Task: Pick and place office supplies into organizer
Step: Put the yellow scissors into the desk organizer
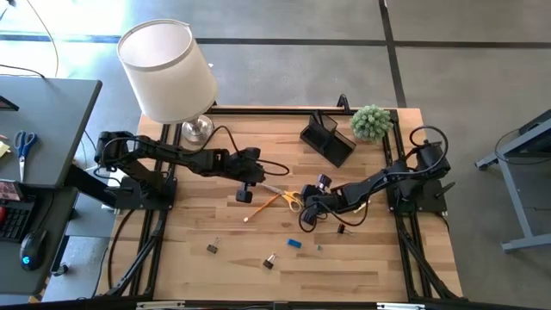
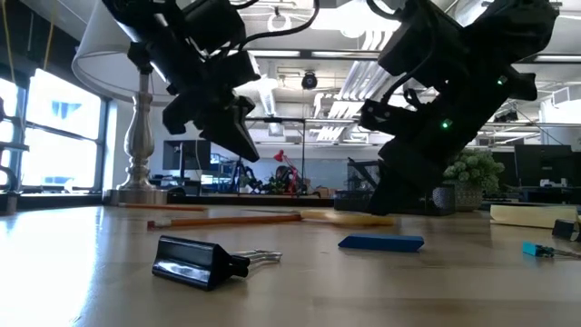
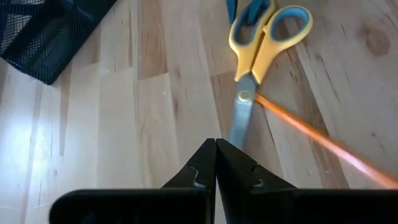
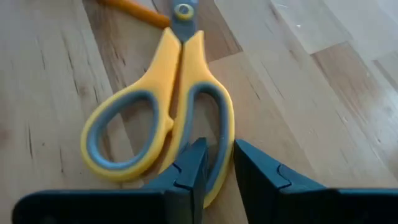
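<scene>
The yellow-handled scissors (image 1: 289, 199) lie flat on the wooden table, blades shut, across an orange pencil (image 1: 262, 207). My right gripper (image 4: 220, 155) slants down at their handle end and is closing on one handle loop. My left gripper (image 3: 216, 149) is shut and hangs above the table just short of the blade tip (image 3: 238, 132), touching nothing. The black mesh organizer (image 1: 327, 139) stands at the far side. On the near part of the table lie a blue eraser (image 1: 294, 244) and small black clips (image 1: 213, 248). My right gripper has the outer rim of one handle loop (image 4: 219, 127) between its two fingers, one finger (image 4: 196, 158) inside the loop and one (image 4: 255, 168) outside it. The fingers slant down from the table's right side. The scissors lie flat on the table.
A white-shaded lamp (image 1: 168, 69) stands at the far left corner and a small green plant (image 1: 371, 121) at the far right, beside the organizer. Another clip (image 1: 342, 229) lies under my right arm. Black frame rails run along the table's left and right edges.
</scene>
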